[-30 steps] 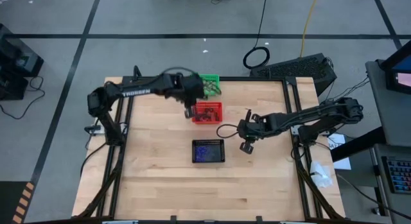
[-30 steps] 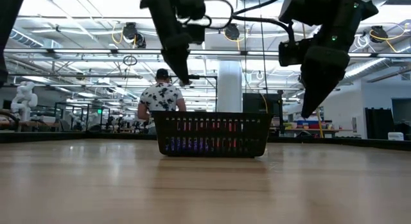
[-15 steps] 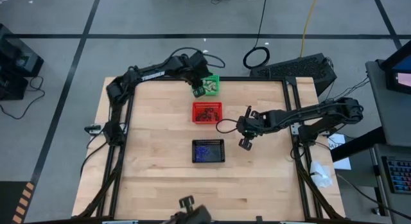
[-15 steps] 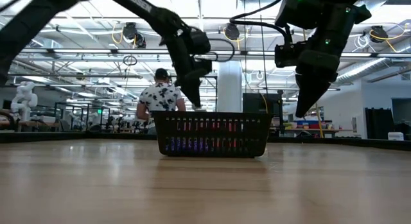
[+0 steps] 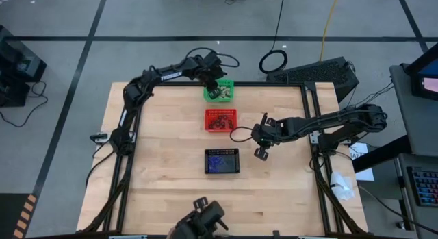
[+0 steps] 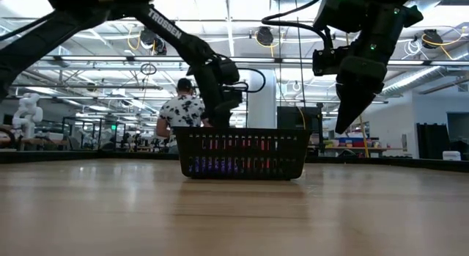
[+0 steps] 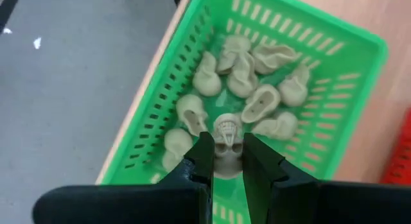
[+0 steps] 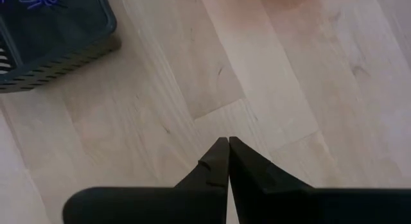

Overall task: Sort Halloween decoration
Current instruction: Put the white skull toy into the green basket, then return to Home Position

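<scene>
A green mesh basket [image 5: 220,91] stands at the table's far edge, with several pale cream skulls [image 7: 257,102] lying in it. My left gripper [image 5: 213,88] hangs over it, shut on one more cream skull [image 7: 227,135]. Nearer stand a red basket [image 5: 221,119] of dark brown trinkets and a black basket [image 5: 222,161] of purple ones. My right gripper [image 5: 261,154] is shut and holds nothing. It hangs above bare wood to the right of the black basket. My left gripper pinches the cream skull's two sides [image 7: 227,147] between its two fingertips. The fingers slant down from the table's left. The skull sits face up over the pile in the green basket [image 7: 308,22]. Whether it rests on the pile, I cannot tell.
The three baskets stand in a row from the far edge toward the table's middle. Bare wood lies left, right and near of them. A dark device [image 5: 202,222] shows at the near edge. In the low view a person [image 6: 182,109] stands in the room behind.
My left gripper has swung from above the red basket toward the far edge and come down over the green basket. The dark device has come into view at the near edge.
</scene>
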Robot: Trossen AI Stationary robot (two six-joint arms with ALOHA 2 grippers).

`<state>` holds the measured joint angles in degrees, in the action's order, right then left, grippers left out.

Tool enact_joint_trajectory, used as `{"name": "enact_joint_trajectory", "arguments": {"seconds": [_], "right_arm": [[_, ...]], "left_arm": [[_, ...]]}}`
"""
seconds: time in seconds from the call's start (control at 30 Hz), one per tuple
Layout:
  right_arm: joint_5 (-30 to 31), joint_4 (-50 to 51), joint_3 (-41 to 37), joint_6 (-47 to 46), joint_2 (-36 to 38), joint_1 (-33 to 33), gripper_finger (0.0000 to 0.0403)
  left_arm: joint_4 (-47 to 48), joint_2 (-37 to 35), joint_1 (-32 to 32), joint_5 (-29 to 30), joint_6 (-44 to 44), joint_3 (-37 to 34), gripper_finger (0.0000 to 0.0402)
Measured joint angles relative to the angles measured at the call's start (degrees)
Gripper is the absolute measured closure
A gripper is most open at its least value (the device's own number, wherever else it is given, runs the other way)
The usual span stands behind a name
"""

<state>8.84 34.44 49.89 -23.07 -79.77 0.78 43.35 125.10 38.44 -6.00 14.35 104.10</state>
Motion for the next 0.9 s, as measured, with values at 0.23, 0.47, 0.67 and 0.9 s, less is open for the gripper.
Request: {"name": "enact_joint_trajectory", "arguments": {"seconds": [0.23,0.47,0.67,0.9], "right_arm": [[0.0,0.0,0.0,0.2,0.0,0.0,0.0403],[0.1,0.0,0.0,0.2,0.0,0.0,0.0403],[0.1,0.0,0.0,0.3,0.0,0.0,0.0403],[0.1,0.0,0.0,0.8,0.0,-0.2,0.0403]], "left_arm": [[-0.1,1.2,0.9,-1.5,-0.3,0.0,0.0360],[0.1,1.2,0.9,-1.5,-0.5,0.0,0.0359],[2.2,1.0,0.8,-1.4,-0.4,0.0,0.0311],[4.7,-1.7,0.6,2.3,-0.8,0.0,0.0249]]}}
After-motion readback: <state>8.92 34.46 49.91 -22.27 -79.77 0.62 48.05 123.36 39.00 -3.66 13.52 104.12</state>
